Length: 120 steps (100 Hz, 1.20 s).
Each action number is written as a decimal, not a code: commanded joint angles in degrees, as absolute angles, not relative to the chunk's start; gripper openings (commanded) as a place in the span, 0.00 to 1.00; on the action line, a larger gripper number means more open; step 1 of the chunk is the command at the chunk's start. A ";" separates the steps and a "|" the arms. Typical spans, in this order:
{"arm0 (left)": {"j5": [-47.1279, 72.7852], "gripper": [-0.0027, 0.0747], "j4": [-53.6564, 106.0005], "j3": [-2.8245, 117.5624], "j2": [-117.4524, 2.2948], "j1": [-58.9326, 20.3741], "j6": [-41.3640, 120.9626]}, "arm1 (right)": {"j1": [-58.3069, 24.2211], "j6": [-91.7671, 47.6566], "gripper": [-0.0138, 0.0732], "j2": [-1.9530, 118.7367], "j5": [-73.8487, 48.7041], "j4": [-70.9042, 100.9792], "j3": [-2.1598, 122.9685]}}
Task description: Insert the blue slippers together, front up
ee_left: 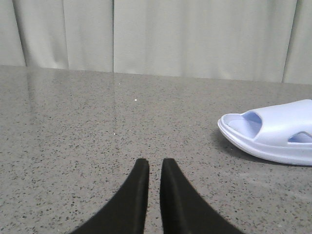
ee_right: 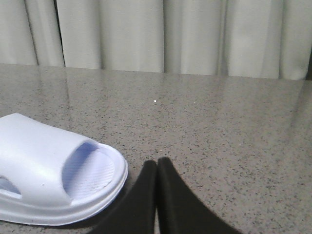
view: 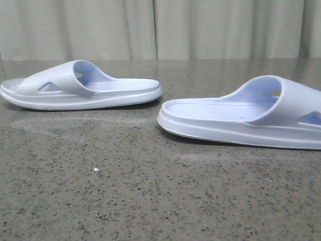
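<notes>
Front view: I see both slippers on table, well apart; right slipper [view: 246, 118] cut off at frame edge, left slipper [view: 80, 88] whole. Left gripper [ee_left: 155, 168] nearly closed, right gripper [ee_right: 157, 165] closed, both holding nothing, low over table [view: 125, 191].

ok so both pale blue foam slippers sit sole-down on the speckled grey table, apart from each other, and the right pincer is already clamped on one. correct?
Not quite. The right pincer holds nothing: the right wrist view shows it shut and empty beside the pale blue foam slipper. The rest stands: in the front view both slippers sit sole-down and apart on the speckled grey table.
</notes>
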State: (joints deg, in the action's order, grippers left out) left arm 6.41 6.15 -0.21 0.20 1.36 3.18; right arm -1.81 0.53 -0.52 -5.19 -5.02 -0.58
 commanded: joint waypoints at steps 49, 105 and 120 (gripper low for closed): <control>1.56 0.05 6.24 -0.70 1.91 1.29 2.99 | -1.33 0.63 0.07 -1.68 -0.56 -5.76 -1.78; 1.10 0.05 13.14 -0.70 1.91 1.29 2.99 | -1.33 0.63 0.07 -1.68 2.79 4.28 -1.78; -0.52 0.05 22.59 -0.70 1.91 1.29 2.99 | -1.33 0.63 0.07 -1.68 3.02 11.32 -1.78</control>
